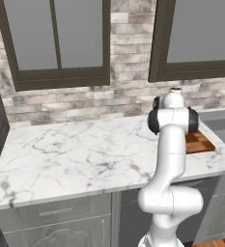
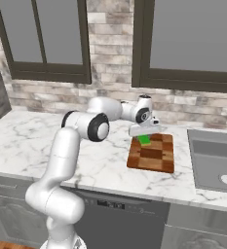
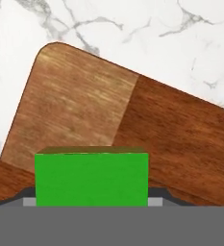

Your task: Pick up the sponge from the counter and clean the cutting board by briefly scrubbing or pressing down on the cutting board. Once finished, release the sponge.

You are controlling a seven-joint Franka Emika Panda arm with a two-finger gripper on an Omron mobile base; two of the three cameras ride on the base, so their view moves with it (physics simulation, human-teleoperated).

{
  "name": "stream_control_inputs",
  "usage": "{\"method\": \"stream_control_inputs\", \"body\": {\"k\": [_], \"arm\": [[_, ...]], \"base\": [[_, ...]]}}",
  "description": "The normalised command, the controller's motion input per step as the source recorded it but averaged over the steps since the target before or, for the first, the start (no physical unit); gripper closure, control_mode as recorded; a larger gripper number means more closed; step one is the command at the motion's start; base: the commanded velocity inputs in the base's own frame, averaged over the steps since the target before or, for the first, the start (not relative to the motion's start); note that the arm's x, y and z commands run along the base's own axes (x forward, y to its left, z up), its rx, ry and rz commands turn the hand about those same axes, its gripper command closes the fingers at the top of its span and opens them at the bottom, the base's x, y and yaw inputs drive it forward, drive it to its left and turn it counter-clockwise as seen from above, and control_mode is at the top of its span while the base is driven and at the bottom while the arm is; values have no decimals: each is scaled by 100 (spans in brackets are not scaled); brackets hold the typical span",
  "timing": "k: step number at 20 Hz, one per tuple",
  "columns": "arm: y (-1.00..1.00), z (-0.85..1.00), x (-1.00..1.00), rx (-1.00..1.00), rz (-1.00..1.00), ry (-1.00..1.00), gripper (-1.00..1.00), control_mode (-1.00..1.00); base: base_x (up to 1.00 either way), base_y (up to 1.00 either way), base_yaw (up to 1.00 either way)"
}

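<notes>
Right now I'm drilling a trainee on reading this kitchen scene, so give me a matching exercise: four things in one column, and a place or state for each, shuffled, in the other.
Things:
1. sponge
2. cutting board
3. sink
4. gripper

Places or states:
A. set into the counter, right of the board
B. lying flat on the marble
C. shut on the green block
D. held over the board's far left corner

Pairs: 1-D, 2-B, 3-A, 4-C
</notes>
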Motion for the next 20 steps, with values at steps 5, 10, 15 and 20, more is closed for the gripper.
{"method": "stream_control_inputs", "body": {"k": [5,10,15,20], "arm": [[-3,-47,0,0,0,0,100,-100],[-44,-46,0,-4,-1,0,100,-100],[-52,-38,-1,-7,0,-4,100,-100],[-64,-24,0,-8,-1,-2,100,-100]], "base": [[0,0,0],[0,0,0],[0,0,0],[0,0,0]]}}
